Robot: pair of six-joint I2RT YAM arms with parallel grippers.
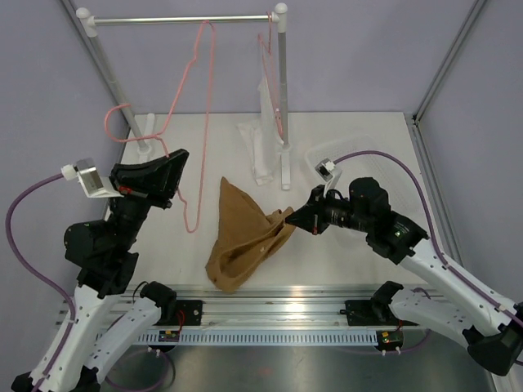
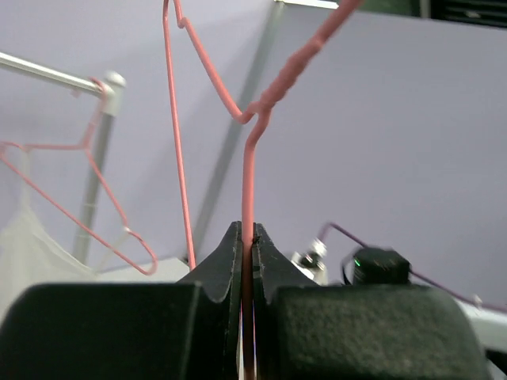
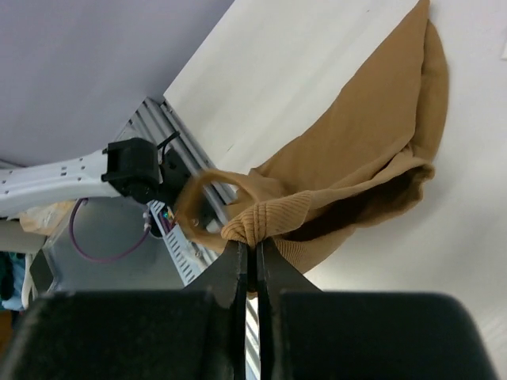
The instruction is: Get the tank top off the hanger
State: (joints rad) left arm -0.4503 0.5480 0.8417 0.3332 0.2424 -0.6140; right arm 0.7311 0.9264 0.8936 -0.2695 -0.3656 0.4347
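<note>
Two grippers are both squeezed shut. Closest to the arms, the tank top lies on the table near the front edge. The right gripper pinches a small fold of its ribbed edge and holds that corner up a little. The left gripper is clamped on the thin pink wire of the hanger. The low end of the hanger hangs near the top but does not seem to touch it. Farther back stands the rail, with a white garment hanging from it.

What could go wrong? The right fingers hold only a tiny bit of cloth, so a quick pull might make it slip out. If the hanger swings, its low end could catch the cloth or a strap. The wire is skinny and might twist in the grip.

The top is tan-brown, soft and crumpled. It sags in folds, and one narrow strap loops loose by the fingers.
</note>
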